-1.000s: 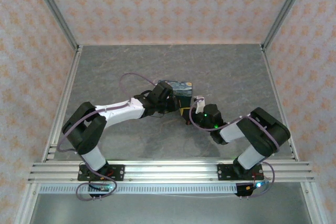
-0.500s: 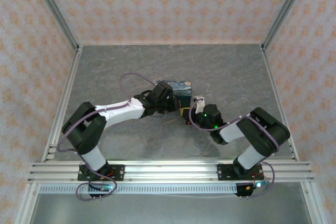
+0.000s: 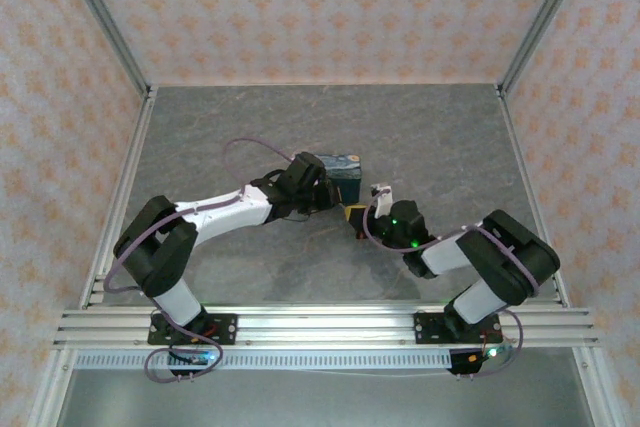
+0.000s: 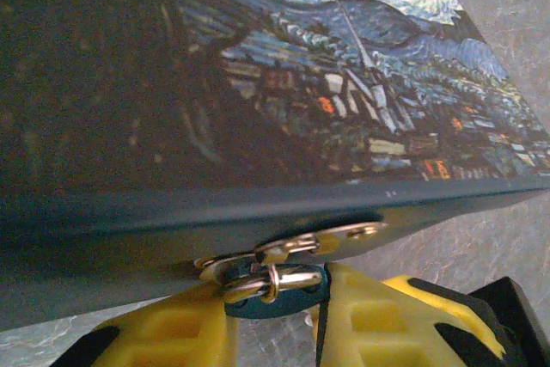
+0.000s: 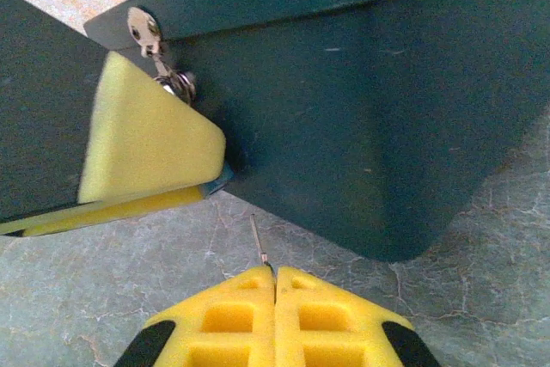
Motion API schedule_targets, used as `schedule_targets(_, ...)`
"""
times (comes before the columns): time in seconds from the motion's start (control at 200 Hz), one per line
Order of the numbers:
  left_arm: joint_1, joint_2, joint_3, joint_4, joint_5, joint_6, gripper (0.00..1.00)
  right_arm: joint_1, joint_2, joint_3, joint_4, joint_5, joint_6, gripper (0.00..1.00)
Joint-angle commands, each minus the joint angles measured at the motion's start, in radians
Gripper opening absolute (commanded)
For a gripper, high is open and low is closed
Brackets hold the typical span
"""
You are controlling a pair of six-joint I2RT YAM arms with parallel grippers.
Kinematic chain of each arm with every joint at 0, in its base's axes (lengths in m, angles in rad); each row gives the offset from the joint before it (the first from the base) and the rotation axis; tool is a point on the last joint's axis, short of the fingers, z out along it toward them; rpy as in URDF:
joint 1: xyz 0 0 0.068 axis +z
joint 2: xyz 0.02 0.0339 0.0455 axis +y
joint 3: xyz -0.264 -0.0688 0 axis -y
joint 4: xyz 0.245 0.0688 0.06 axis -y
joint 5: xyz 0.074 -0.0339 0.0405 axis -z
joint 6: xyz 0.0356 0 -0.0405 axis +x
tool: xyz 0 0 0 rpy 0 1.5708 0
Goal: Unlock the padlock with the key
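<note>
Right gripper (image 5: 275, 276) has its two yellow fingers pressed flat together on the one key (image 5: 258, 245). The key is a thin, silvery sliver of metal that sticks out past the fingertips, well above the table and short of the tin's lower corner.

The one padlock (image 4: 275, 303) hangs from the tin's front clasp (image 4: 344, 233). It has a small dark body under a shiny, rounded metal shackle. The left gripper (image 4: 275, 295) holds it at a narrow opening, with a ribbed yellow finger (image 4: 168, 333) on either side of the body.

The single tin (image 4: 344, 83) has dark blue sides that are smooth and faintly scratched, and a lid painted with a swirling night sky over a village. It is tipped up off the grey, marbled table (image 3: 420, 127).

Compared with a second ago in the top view, the tin sits slightly farther from the arm bases and shows less of its painted lid. The left gripper has moved along with it. The right gripper has moved only slightly and stays closed.
</note>
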Motion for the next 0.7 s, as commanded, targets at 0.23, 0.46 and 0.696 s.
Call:
schedule_targets(0.23, 0.010, -0.052, 0.043, 0.010, 0.002, -0.018, 0.26, 0.004, -0.024, 0.003, 0.027, -0.044, -0.028, 0.00)
schedule_targets(0.46, 0.011, -0.058, 0.042, 0.000, 0.001, -0.016, 0.26, 0.006, 0.008, 0.021, 0.050, -0.069, -0.025, 0.00)
schedule_targets(0.696, 0.012, -0.053, 0.044, -0.001, 0.003, -0.015, 0.26, 0.012, 0.014, 0.025, 0.054, -0.070, -0.026, 0.00)
